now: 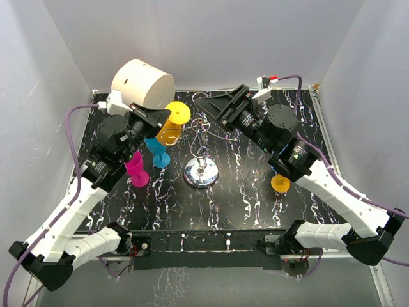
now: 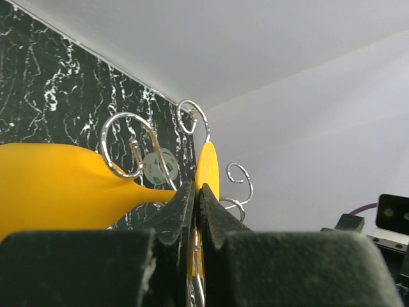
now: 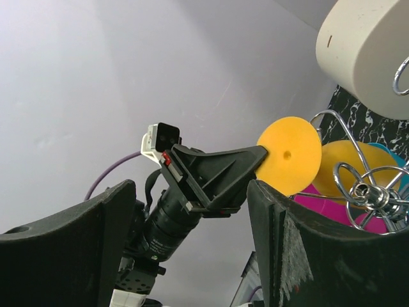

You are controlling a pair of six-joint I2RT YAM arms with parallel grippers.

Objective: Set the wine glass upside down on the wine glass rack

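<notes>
Fingers (image 2: 182, 208) of my left gripper (image 2: 195, 192) pinch the yellow wine glass (image 2: 57, 185) foot, centre frame; right gripper (image 3: 192, 192) gapes wide.

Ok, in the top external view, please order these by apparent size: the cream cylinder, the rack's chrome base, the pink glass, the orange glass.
1. cream cylinder
2. chrome base and pink glass: they look alike, so not ranked
3. orange glass, partly hidden

The right pincer (image 3: 192, 211) is seen with its dark fingers spread wide. Beyond them, the yellow wine glass (image 3: 289, 153) is gripped at its round foot by the closed left pincer (image 3: 259, 155). It is held just beside the wine glass rack (image 3: 364, 192), below a cream cylinder (image 3: 367, 57).
</notes>
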